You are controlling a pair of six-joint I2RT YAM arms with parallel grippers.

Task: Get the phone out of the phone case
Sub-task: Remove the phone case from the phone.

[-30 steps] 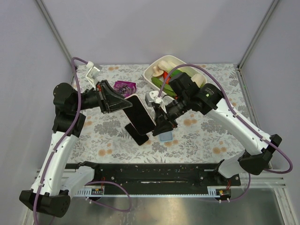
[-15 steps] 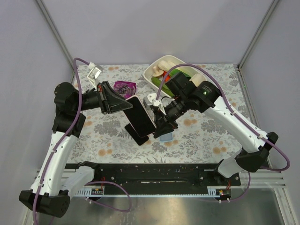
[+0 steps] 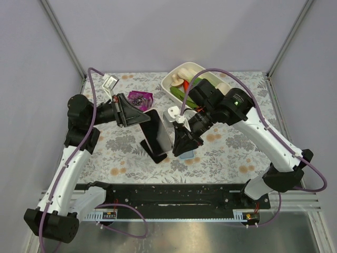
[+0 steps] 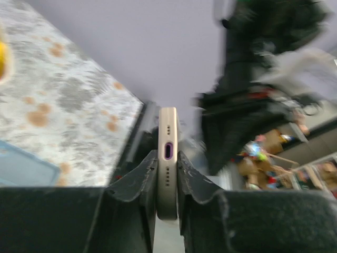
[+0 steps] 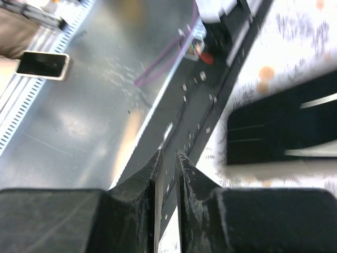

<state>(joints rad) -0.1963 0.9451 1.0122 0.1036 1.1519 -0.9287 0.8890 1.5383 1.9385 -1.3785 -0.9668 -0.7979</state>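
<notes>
The phone (image 3: 158, 133) has tilted steeper; we see the left gripper (image 3: 141, 120) clamping it above the middle of the table (image 3: 237, 154). At its four o'clock the right gripper (image 3: 180, 146) has jaws that nearly meet, and we cannot tell their grip.

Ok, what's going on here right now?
The left tool is clamped on the phone at its port end, holding it tilted above the table. The right tool sits at the phone's right edge, its fingers nearly shut with nothing I can see between them; I can't confirm a grip. Nothing looks separated yet.
</notes>
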